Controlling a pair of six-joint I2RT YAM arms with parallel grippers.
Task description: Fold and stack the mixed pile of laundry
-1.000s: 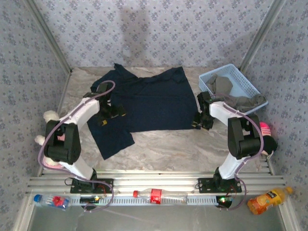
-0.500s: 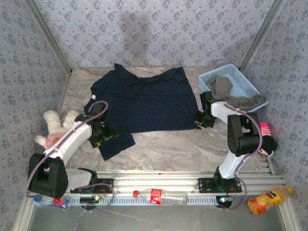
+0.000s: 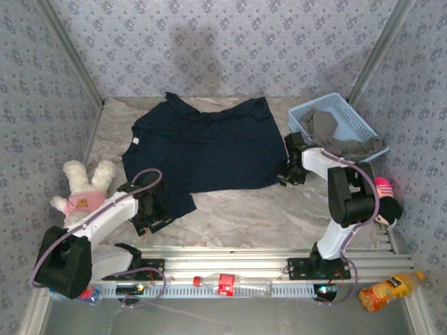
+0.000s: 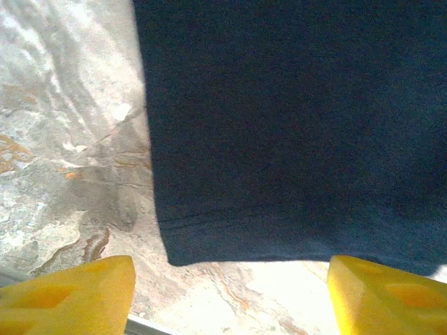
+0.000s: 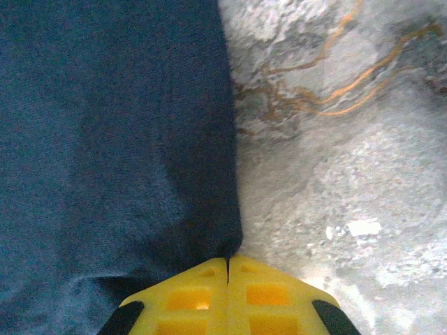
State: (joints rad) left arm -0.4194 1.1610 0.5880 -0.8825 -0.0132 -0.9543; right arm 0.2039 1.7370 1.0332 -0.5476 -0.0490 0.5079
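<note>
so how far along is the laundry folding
Done: the navy T-shirt lies spread flat on the table, no fold in it yet. In hand: the right pincer is shut on its right edge; the left pincer hangs open over its near left corner. Left: folding it, then the grey-olive garment, which lies in the blue basket, and stacking both.

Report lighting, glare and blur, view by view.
Top external: even light, sharp, a faint shadow on the back wall. Left wrist: glare washes out the table below the navy T-shirt; yellow fingers soft. Right wrist: slightly blurred throughout, a bright speck on the table.
</note>
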